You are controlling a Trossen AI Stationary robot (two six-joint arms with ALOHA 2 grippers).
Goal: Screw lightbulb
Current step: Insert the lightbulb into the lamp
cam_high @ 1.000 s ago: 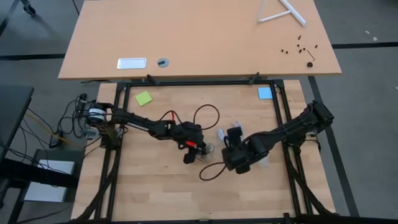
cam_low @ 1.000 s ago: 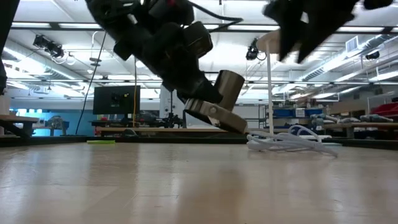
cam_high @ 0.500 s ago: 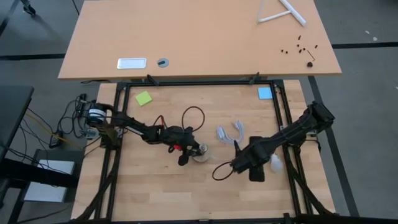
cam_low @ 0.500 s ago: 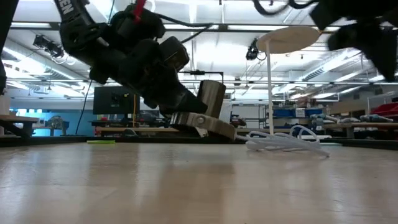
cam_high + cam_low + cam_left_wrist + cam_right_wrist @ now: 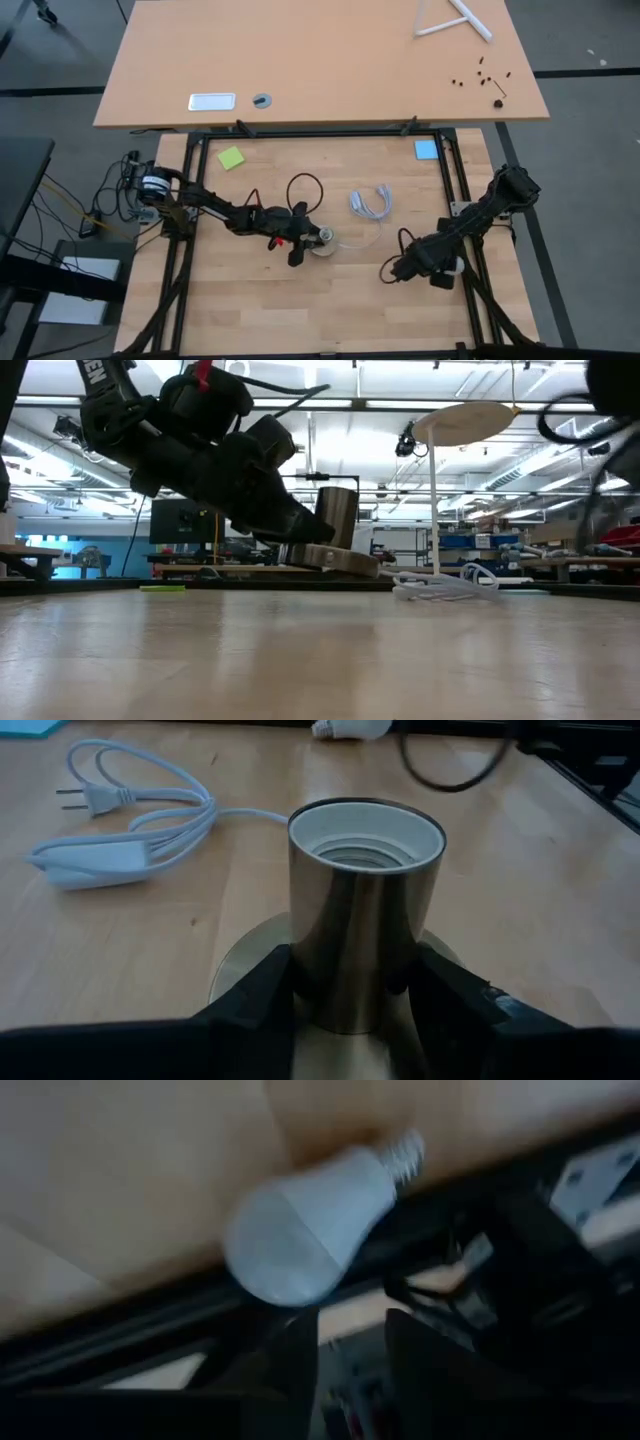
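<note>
A green note (image 5: 231,158) and a blue note (image 5: 426,150) lie at the table's (image 5: 250,300) far corners.

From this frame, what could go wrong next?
1. The lightbulb lies at the table's right edge by the dark frame; a nudge from the right gripper might roll it off.
2. The left gripper holds the socket by its barrel, tilted in the low view; it may slip or sit askew for threading.
3. The white cord lies between the arms and could snag.
</note>
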